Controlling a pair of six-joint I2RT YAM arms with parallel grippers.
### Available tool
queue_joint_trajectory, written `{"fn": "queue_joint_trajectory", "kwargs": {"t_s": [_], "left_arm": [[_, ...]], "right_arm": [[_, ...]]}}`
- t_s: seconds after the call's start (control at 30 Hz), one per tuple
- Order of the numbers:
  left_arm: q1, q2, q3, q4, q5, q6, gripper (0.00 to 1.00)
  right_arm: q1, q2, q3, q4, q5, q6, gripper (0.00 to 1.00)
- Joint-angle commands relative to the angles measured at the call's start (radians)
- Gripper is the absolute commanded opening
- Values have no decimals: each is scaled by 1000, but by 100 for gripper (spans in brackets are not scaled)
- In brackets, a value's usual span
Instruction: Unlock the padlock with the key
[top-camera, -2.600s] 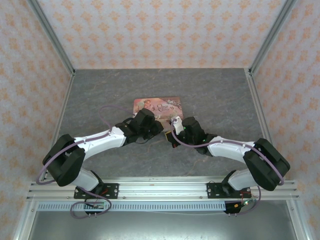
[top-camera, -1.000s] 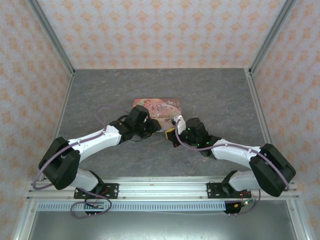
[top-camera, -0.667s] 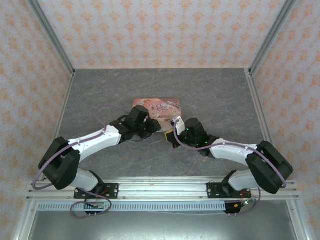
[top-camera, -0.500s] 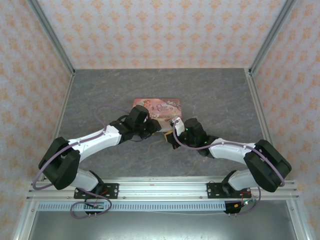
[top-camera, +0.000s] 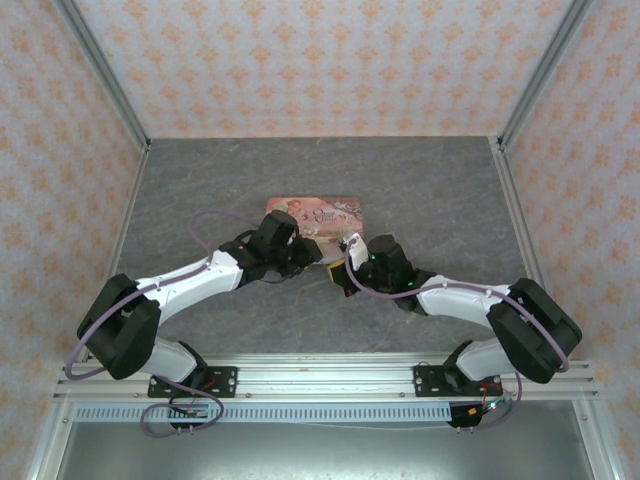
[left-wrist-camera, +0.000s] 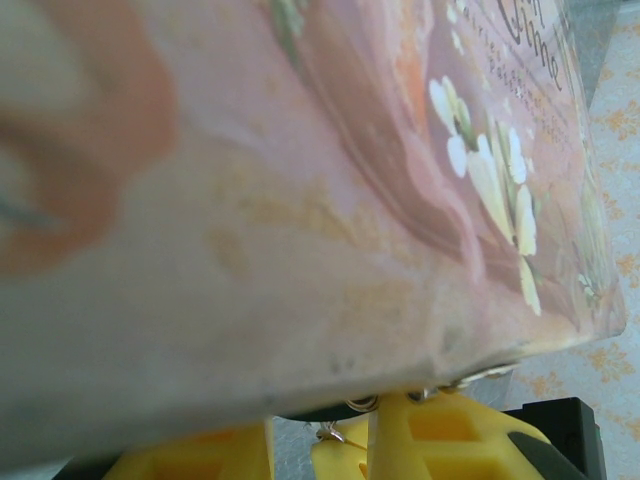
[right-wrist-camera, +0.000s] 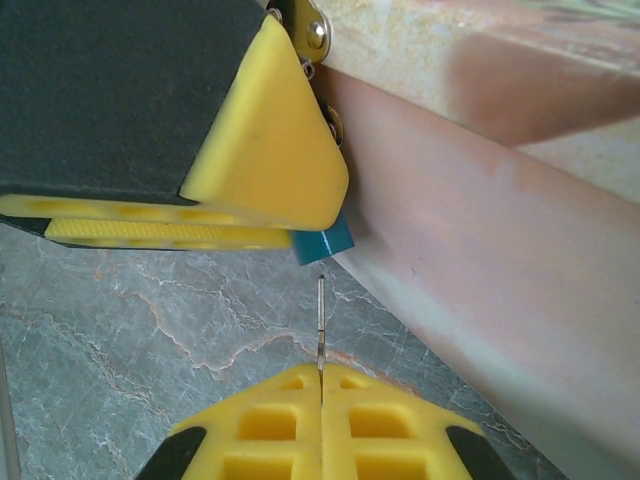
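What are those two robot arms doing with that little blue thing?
They are working on opening a tiny lock. The left gripper pinches the blue-teal padlock right beside the pink tin. The right gripper pinches a thin key, pointing it at the padlock. The key's tip is close but not inside yet.

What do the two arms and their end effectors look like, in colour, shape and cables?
The left arm and the right arm have white links and black joints, with a lilac cable looping along each. The left end effector and the right end effector carry yellow fingers with moulded rectangular recesses on black bodies.
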Motion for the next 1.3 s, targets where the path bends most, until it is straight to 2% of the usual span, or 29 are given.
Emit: {"fn": "queue_joint_trajectory", "kwargs": {"t_s": [0.0, 0.73, 1.27], "left_arm": [[10, -24, 31, 22, 14, -3, 24], [10, -27, 27, 36, 35, -8, 24], [10, -35, 22, 56, 62, -9, 24]], "right_arm": [[-4, -8, 37, 25, -15, -2, 0], [-6, 10, 49, 61, -20, 2, 0], [-70, 62, 76, 103, -99, 19, 0]]}}
